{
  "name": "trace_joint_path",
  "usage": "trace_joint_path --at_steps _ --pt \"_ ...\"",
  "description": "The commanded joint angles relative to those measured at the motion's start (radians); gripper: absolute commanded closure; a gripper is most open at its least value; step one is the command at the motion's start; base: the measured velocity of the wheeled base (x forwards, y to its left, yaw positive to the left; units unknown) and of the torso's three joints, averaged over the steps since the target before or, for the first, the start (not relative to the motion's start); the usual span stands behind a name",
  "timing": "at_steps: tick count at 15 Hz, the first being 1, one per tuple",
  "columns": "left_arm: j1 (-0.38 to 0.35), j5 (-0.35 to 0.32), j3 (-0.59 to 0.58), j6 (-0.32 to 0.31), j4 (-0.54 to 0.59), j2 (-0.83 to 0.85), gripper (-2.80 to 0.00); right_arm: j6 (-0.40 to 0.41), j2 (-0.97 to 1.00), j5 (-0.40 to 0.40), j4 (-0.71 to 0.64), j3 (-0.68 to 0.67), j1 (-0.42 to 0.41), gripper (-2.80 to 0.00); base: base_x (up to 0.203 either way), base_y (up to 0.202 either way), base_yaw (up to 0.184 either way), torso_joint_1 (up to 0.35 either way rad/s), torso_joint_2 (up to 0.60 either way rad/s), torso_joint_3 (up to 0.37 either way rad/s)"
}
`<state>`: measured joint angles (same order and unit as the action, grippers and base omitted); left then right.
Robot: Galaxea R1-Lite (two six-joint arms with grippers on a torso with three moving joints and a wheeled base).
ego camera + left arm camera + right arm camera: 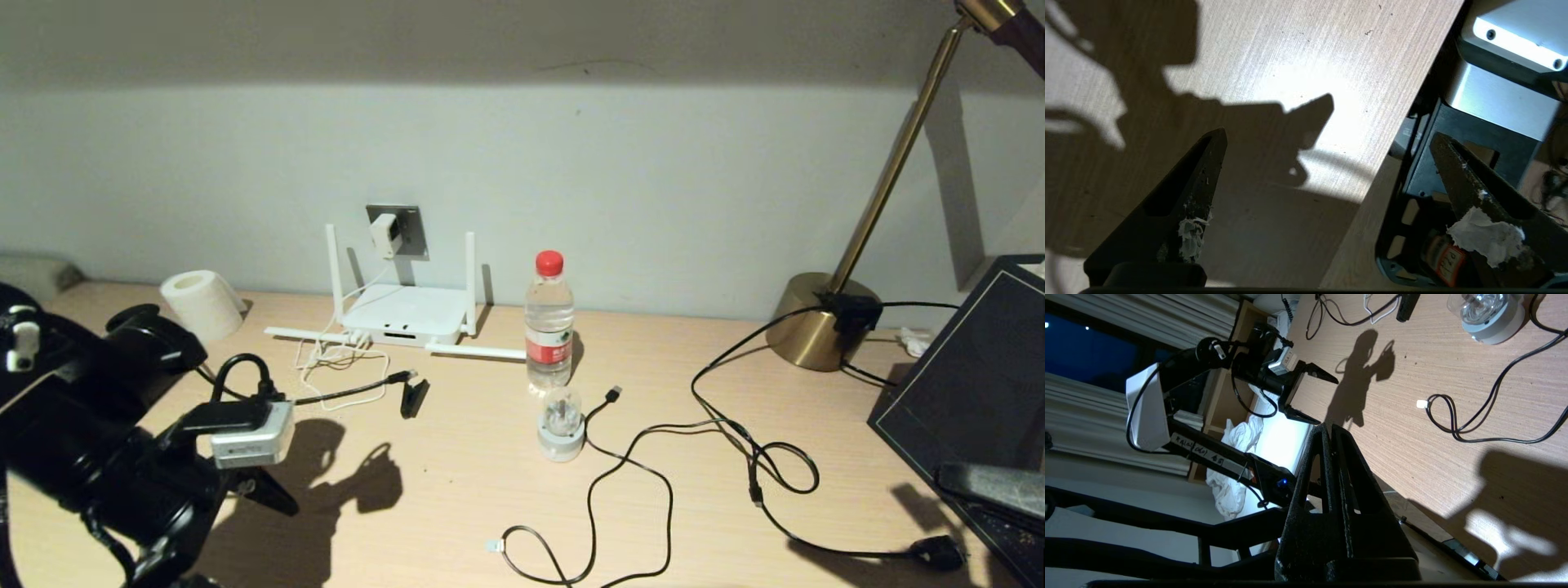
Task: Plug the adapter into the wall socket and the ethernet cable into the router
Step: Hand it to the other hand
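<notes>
**Arm and hand status**

Left hand (1327, 163): above the desk's front-left edge, fingers spread wide, nothing between them. Right hand (1331, 435): by the desk's front-right corner, fingers pressed fully together, empty, arm mostly outside the head view.

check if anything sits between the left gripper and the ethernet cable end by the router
Nothing visible does. The left gripper, jaws open, hangs over bare wooden desk; the thick black ethernet cable ends clear-tipped in front of the flat white router, beside looped white cord.

adapter (385, 234) in wall socket (406, 231), router (403, 314) below, bottle (549, 323) right
</notes>
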<state>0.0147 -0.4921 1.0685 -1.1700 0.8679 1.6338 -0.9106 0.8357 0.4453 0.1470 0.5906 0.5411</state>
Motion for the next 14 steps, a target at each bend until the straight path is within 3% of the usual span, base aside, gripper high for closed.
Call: trace_joint_path --at_steps 1,3,5,10,14 --pt "-0.013 -0.002 -0.004 -0.002 -0.122 -0.008 -2.80 -0.007 -0.013 0.003 -0.001 0.000 0.000 0.00 0.000 0.000 0.000 0.000 0.00 0.000" --pt "-0.042 0.009 0.042 0.001 -0.300 0.085 -2.80 -0.007 -0.020 0.003 -0.001 -0.002 0.000 0.00 0.000 0.000 0.000 0.000 0.00 0.000" --pt "-0.096 0.035 0.138 0.001 -0.358 0.175 -2.80 -0.008 -0.022 0.003 -0.003 -0.005 0.000 0.00 0.000 0.000 0.000 0.000 0.00 0.000" --pt "-0.253 0.045 0.349 -0.097 -0.285 0.316 -2.80 -0.001 -0.021 0.018 -0.007 -0.028 0.000 0.00 0.000 0.000 0.000 0.000 0.00 0.000" --pt "-0.276 0.047 0.472 -0.155 -0.287 0.414 -2.80 -0.002 0.013 0.035 0.002 -0.040 0.000 0.00 0.000 0.000 0.000 0.000 0.00 0.000"
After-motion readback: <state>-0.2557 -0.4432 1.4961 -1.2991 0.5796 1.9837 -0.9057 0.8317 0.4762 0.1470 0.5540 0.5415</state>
